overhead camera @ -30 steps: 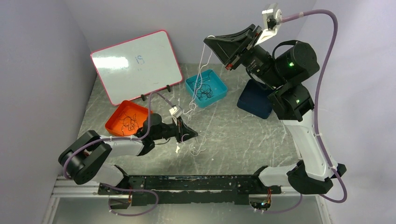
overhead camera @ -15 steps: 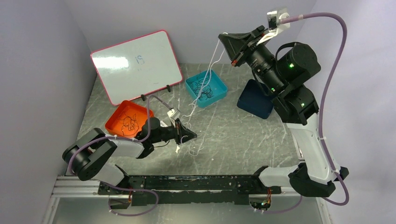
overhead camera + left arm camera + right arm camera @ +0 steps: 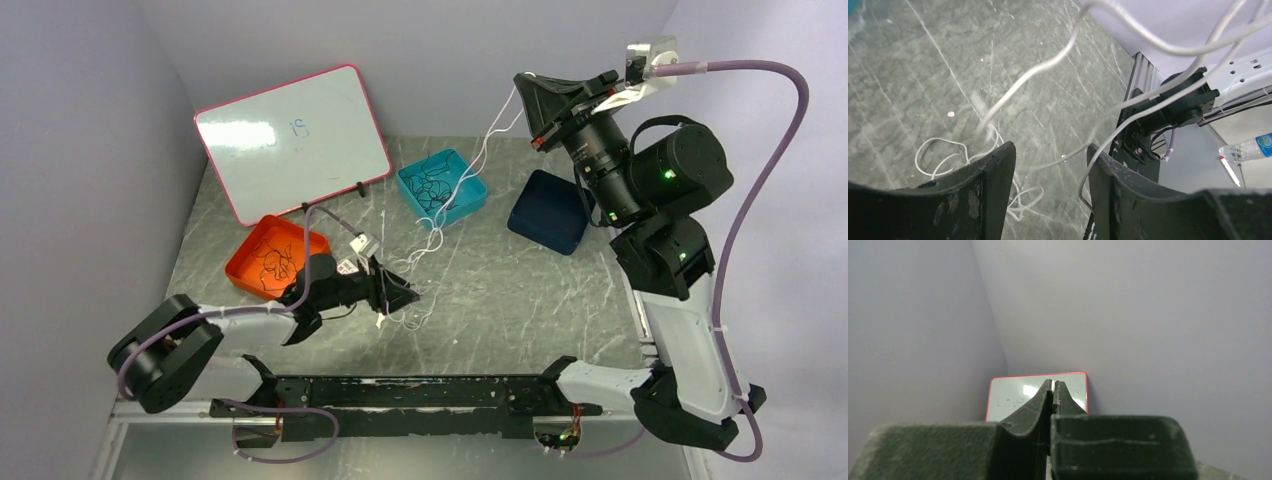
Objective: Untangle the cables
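Observation:
A white cable slants from my right gripper, held high at the back right, down to a loose heap on the table by my left gripper. The right gripper is shut on it; in the right wrist view a white bit shows at the pinched tips. The left gripper sits low over the table with its jaws apart. White cable strands cross loosely in front of and between its fingers. Dark cables lie in the teal tray and the orange tray.
A pink-framed whiteboard leans at the back left. A dark blue tray stands under the right arm. Grey marbled table stretches between the arms, with the black base rail along its near edge.
My left gripper has opened and let go of the white cable. My right gripper has carried its end of the cable to the right, stretching it.

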Tool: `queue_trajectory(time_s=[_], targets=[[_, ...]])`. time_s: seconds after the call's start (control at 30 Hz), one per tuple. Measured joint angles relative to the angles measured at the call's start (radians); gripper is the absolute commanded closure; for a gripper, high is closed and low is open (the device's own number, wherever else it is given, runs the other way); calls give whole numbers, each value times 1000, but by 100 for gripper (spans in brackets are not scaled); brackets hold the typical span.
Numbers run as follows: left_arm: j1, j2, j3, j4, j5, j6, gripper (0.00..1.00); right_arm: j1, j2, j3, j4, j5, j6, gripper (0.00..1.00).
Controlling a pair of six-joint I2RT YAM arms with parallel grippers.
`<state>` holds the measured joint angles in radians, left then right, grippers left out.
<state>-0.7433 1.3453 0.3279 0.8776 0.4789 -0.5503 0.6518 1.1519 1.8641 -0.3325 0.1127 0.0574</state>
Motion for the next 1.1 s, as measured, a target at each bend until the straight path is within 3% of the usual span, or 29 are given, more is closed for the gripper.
queue_trajectory(time_s=[0.23,0.5,0.57,0.7,0.9,1.1], targets=[[0,-157,22,-159,-64,46,54,0,-16,-43,-9,13,-2,100],[0,-261,39,-335,-172,97,29,0,-10,-41,-24,42,-14,100],[0,-304,43,-379,-209,106,27,0,-7,-41,-35,36,-14,100],[0,-351,112,-460,-248,138,29,0,1,-47,-43,0,-10,100],[0,-343,274,-497,-248,211,42,0,23,-41,-48,-97,3,100],[0,-313,348,-503,-238,240,41,0,41,-32,-51,-224,6,100]])
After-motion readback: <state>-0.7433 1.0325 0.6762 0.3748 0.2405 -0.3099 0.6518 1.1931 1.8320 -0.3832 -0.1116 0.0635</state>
